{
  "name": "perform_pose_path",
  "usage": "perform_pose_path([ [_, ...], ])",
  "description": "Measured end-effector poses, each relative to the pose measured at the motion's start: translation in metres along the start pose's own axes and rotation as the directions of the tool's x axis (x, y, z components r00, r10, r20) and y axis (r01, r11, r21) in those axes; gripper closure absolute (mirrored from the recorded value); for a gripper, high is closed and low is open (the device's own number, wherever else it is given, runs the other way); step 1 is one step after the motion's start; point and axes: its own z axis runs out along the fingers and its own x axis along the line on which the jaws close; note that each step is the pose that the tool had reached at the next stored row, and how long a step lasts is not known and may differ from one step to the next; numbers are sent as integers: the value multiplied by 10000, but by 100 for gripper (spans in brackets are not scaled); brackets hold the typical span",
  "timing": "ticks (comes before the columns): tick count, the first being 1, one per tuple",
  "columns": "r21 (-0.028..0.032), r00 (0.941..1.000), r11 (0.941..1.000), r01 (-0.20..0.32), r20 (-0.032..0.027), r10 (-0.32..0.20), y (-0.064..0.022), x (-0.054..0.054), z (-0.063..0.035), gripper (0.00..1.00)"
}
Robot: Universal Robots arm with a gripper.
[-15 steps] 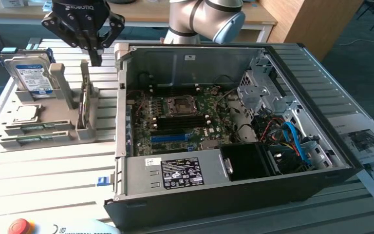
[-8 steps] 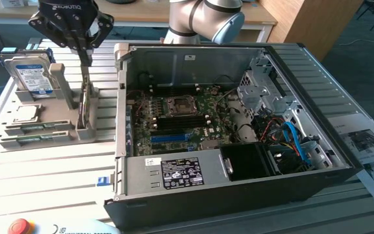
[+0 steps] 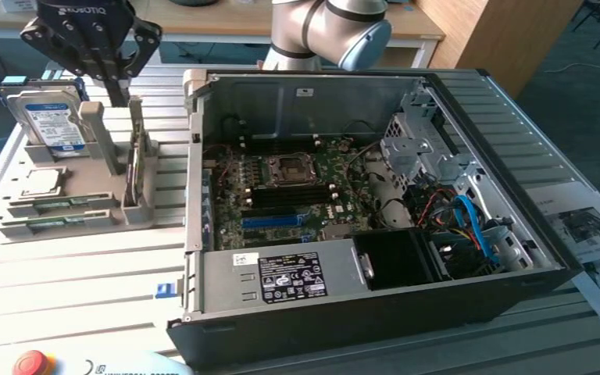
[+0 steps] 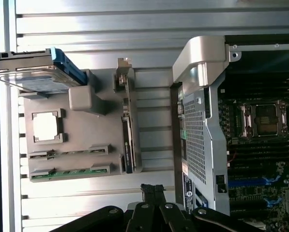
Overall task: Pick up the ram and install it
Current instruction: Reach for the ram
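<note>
My gripper (image 3: 122,95) hangs shut, with nothing between its fingers, above the back of a grey parts holder (image 3: 102,168) at the exterior view's left. An expansion card stands on edge in the holder's upright slot, just below and in front of the fingertips. Two green sticks (image 3: 58,205) lie flat in the holder's front slots. In the wrist view the shut fingertips (image 4: 153,189) point toward the on-edge card (image 4: 128,142), with a gap between them. The flat green sticks (image 4: 62,172) lie beside it.
An open computer case (image 3: 550,258) lies on the slatted table, showing the motherboard (image 3: 284,187) with its empty processor socket and dark memory slots (image 3: 279,199). The holder also carries a blue-labelled hard drive (image 3: 50,121) and a square silver processor (image 3: 41,183). A red stop button (image 3: 31,364) sits at the front.
</note>
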Motion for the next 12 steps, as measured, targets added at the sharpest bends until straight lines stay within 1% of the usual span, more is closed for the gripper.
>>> perform_pose_path([
  [12, 0, 10000, 10000, 0, 0, 0, -27, 362, -7, 89],
])
